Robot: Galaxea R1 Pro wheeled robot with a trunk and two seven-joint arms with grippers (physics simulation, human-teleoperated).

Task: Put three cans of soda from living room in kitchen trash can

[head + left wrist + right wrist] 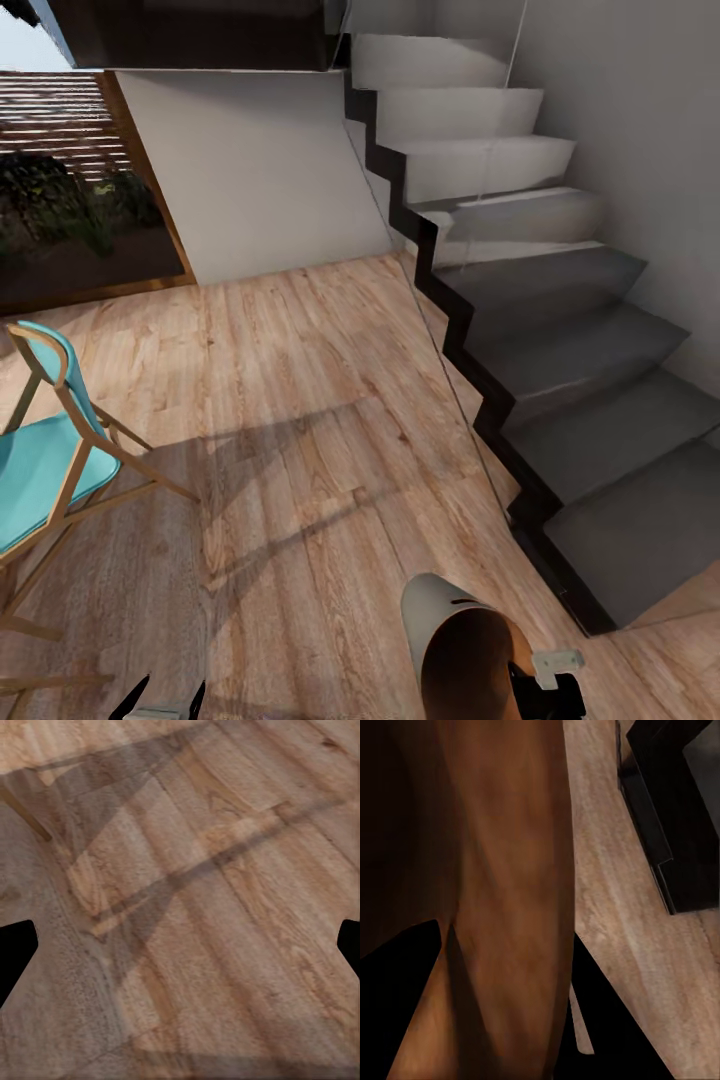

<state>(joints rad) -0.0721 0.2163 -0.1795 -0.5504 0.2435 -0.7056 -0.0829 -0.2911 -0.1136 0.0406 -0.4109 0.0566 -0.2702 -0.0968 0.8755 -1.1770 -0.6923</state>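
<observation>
- Two claws show low in the head view: the right gripper [545, 690] pinches the wall of the tash can [440, 625], one finger [405, 1012] inside against the copper-brown lining, the other outside.
- The bin hangs tilted in that grip, above the plank floor [300, 400].
- The left gripper [180, 952] is spread wide over bare planks, holding nothing.
- Left of it stands a turquoise chair [45, 450].
- Beyond the right claw climbs a dark staircase [560, 360].
</observation>
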